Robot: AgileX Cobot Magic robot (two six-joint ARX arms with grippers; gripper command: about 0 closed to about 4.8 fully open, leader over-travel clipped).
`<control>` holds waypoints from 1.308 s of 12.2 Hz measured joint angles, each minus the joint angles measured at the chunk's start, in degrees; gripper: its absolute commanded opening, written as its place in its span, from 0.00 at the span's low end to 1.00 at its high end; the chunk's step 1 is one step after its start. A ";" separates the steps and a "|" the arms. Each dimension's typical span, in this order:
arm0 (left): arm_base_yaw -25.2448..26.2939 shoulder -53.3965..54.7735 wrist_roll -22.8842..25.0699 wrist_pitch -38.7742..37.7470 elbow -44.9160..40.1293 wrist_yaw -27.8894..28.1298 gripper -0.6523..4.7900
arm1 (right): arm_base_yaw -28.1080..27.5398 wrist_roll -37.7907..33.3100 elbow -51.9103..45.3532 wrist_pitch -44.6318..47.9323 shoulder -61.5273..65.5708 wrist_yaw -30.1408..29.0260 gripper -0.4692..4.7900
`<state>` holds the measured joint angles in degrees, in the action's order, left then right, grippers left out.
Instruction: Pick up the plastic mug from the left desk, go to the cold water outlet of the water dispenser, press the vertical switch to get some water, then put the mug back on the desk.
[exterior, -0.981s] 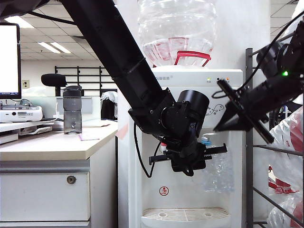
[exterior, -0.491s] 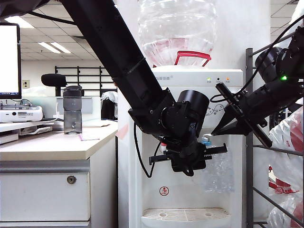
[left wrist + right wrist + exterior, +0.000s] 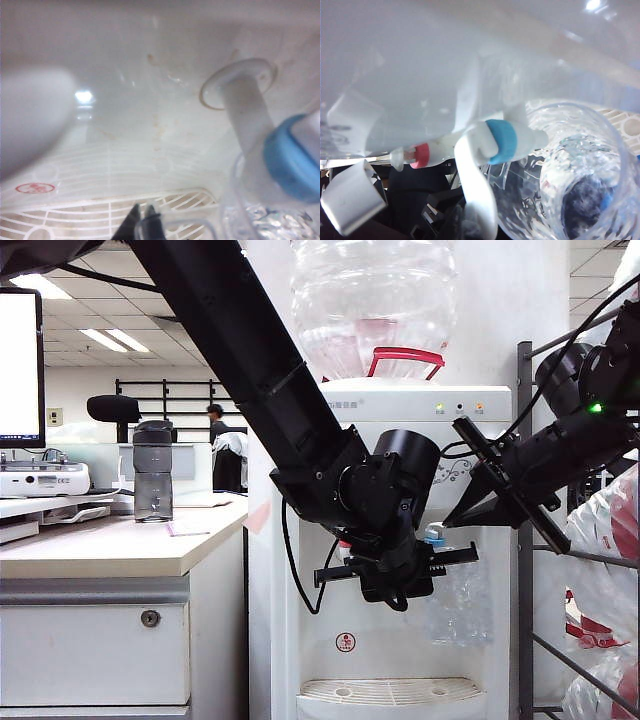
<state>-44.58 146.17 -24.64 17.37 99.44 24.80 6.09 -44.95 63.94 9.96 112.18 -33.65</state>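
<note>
1. Left gripper [image 3: 440,558] sat at centre frame in the exterior view, low against the dispenser [image 3: 400,540] front. Its jaws were pinched on the thin handle of the mug [image 3: 455,600]; the wrist view showed the dark fingertips [image 3: 134,227] pressed on the clear handle.
2. Mug hung just below the cold outlet [image 3: 433,534], right of centre. Mouth sat under the blue collar [image 3: 501,141], not centred; the rim reached off toward the right of the right wrist view.
3. Right gripper [image 3: 470,512] stood at right of the exterior frame, angled down toward the outlet, close to it. Jaw spread: shut. The pale pad [image 3: 352,197] at lower left of the wrist view stood apart from the switch [image 3: 472,185].
4. Desk [image 3: 110,545] lay at lower left, bottle [image 3: 152,472] on it, well apart from the mug.
5. Risk: a handle-only pinch on thin plastic. Added water weight could tilt or twist the mug in the grip, spilling onto the drip tray [image 3: 390,692].
6. Risk: the red-collared tap [image 3: 420,155] sat just beside the blue one; a misaimed push would give hot water.
7. Risk: the right gripper could glance off the slim switch or knock the mug rim, shifting it out from under the spout.
8. Risk: holding the switch too long would overfill, then slop on the carry back.
</note>
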 measured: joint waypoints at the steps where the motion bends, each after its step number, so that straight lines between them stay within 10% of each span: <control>1: 0.00 0.00 0.00 0.00 -0.02 0.00 0.11 | 0.00 0.00 0.00 0.02 0.00 0.02 0.08; 16: 0.00 0.00 0.00 0.00 -0.02 0.02 0.11 | -0.11 -0.09 0.07 -1.55 0.28 2.34 0.08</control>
<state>-44.58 146.17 -24.64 17.37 99.42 24.82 5.98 -45.04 64.01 8.40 112.46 -31.31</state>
